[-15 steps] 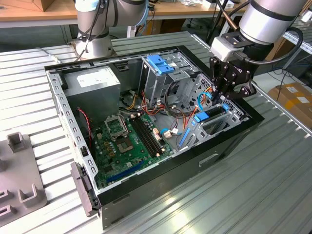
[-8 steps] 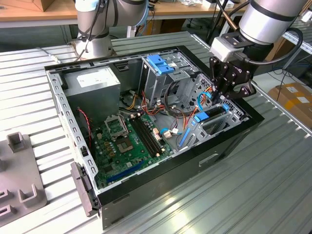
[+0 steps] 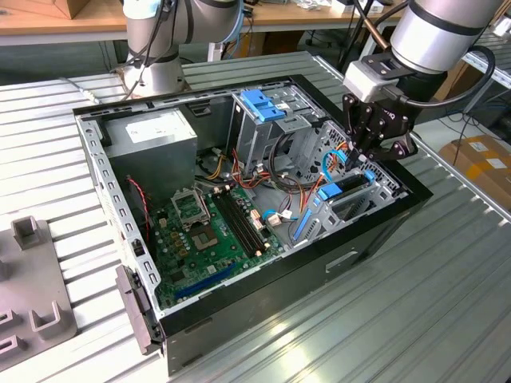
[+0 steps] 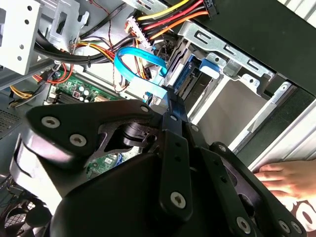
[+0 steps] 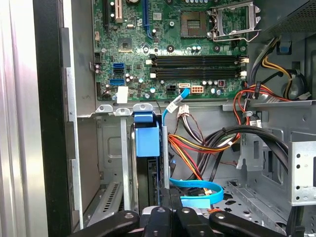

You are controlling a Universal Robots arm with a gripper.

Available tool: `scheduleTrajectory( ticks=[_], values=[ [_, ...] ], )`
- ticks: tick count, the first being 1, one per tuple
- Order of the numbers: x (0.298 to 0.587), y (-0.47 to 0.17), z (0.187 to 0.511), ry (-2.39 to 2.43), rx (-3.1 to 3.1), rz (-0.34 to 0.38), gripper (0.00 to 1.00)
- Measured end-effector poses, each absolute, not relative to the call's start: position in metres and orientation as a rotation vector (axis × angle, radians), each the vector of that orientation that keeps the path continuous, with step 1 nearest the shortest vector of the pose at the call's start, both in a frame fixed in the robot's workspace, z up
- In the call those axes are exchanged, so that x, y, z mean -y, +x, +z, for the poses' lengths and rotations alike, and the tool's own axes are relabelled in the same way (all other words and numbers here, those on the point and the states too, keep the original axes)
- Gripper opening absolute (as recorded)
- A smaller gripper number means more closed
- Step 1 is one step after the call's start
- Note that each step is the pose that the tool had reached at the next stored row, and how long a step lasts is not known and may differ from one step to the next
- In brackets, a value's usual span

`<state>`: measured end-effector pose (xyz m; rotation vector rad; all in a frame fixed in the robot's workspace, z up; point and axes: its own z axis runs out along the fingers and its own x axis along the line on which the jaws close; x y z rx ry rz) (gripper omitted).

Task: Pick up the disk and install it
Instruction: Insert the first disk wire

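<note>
While I watch the arm over the open case (image 3: 239,307), the exterior view puts the gripper (image 3: 361,162) low over the drive cage (image 3: 355,209) at that view's right, just above the disk (image 3: 334,191). The disk stands on edge in a cage slot, its blue frame at the slot mouth and a dark strip of body beside it. I judge the pick-up done and the install in hand. The disk looks to be in its slot, though I cannot tell whether it is fully home.

In the second wrist view the gripper (image 4: 170,101) tapers to a single tip just beside the disk (image 4: 187,81), whose blue edge sits between the cage's (image 4: 232,54) metal walls. A looped blue cable (image 4: 140,59) lies close by the tip. A hand (image 4: 289,177) rests at the case's outer edge, apart from the gripper.

In the first wrist view the gripper (image 5: 171,207) reads as clenched: its pads (image 5: 165,205) press together with nothing visible between them, so it grasps nothing. It sits just beside the disk's (image 5: 147,138) dark edge; touching or not, I cannot say. The frame's blue tab caps the disk on the side toward the board (image 5: 163,44), and the cable (image 5: 197,190) curls near the gripper's other side.

To my mind, any further seating calls for a straight push along the slot, kept off the cable, with the hand well clear
</note>
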<state>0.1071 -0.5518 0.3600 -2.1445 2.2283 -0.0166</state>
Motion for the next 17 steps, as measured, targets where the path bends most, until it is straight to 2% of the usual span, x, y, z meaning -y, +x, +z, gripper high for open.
scheduleTrajectory(
  ticks=[5, 6, 7, 9, 13, 14, 15, 17],
  values=[
    [0.5518, 0.1071, 0.3600, -2.145, -2.228, -0.017, 0.10],
    [0.5518, 0.1071, 0.3600, -2.145, -2.228, -0.017, 0.11],
    [0.5518, 0.1071, 0.3599, -2.145, -2.228, -0.016, 0.17],
    [0.5519, 0.1073, 0.3599, -2.128, -2.212, 0.021, 0.17],
    [0.5518, 0.1074, 0.3600, -2.127, -2.211, 0.022, 0.17],
    [0.5518, 0.1074, 0.3601, -2.127, -2.211, 0.022, 0.18],
    [0.5518, 0.1075, 0.3601, -2.127, -2.211, 0.022, 0.25],
    [0.5529, 0.1130, 0.3610, -2.123, -2.210, 0.033, 0.25]
  ],
)
